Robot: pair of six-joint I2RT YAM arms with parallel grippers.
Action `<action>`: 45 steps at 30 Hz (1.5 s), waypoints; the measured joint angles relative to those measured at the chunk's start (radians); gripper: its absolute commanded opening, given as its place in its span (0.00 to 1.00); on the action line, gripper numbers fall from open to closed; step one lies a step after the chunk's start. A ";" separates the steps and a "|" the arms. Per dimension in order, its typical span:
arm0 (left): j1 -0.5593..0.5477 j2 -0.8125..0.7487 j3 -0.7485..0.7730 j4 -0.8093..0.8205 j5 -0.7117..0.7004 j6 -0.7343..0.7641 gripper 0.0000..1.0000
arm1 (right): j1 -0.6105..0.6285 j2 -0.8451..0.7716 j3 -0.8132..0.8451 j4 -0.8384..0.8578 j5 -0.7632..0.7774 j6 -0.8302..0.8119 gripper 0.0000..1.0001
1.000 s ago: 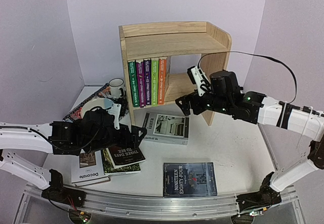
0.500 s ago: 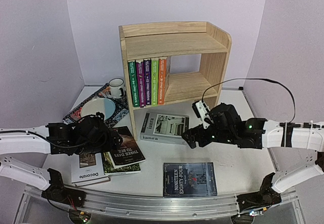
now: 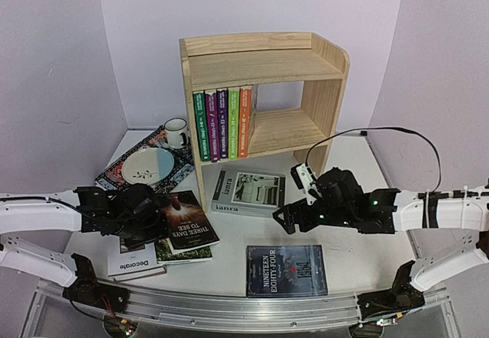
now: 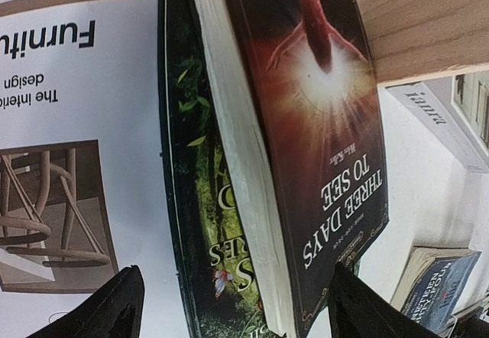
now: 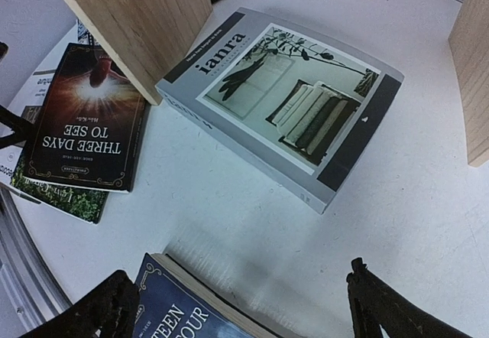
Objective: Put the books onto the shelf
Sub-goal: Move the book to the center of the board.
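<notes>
- The left gripper [image 3: 159, 214] is hanging at 8 o'clock over the white table [image 3: 229, 248], its jaws standing wide apart and holding nothing
- In the wrist view the left gripper [image 4: 237, 311] is straddling the page edge of the dark glossy paperback "Three Days to See" [image 4: 321, 124]
- That paperback [image 3: 189, 223] is lying on top of a dark green leaf-printed book [image 4: 191, 200], which is itself resting on the thick white "Decorate" book [image 3: 130, 263], so the step in hand is probably lifting the top book alone
- To do it well, the fingers should be going down on either side of the top cover only and closing gently, so the green book is not dragged along
- The right gripper [image 3: 283, 222] is waiting at 4 o'clock, also spread open and empty
- It is hanging above the gap between the grey landscape-format "ianra" book [image 5: 283, 101] and the dark blue "Nineteen Eighty-Four" paperback [image 5: 183, 307] at 6 o'clock
- The light pine two-tier shelf [image 3: 263, 66] is standing at 12 o'clock, with five thin bright paperbacks [image 3: 223, 122] upright at the 9 o'clock end of its lower tier
- The free room beside them, towards 3 o'clock, is looking like the sensible target, with the book going in upright and spine outward
- The shelf's near side panel is standing close to the pile, so the lift should be going straight up first and only then swinging round the panel towards the open front
</notes>
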 measured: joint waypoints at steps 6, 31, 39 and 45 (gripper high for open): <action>0.001 0.050 0.006 -0.019 0.009 -0.008 0.83 | 0.023 0.010 -0.030 0.037 -0.025 0.046 0.83; 0.002 0.082 0.094 -0.016 0.078 0.103 0.85 | 0.111 -0.045 -0.049 -0.550 -0.042 0.450 0.65; 0.002 0.098 0.149 0.003 0.149 0.161 0.80 | 0.116 0.059 -0.086 -0.513 -0.097 0.526 0.52; 0.003 0.130 0.123 0.190 0.328 0.174 0.77 | 0.116 0.148 -0.049 -0.458 -0.114 0.543 0.52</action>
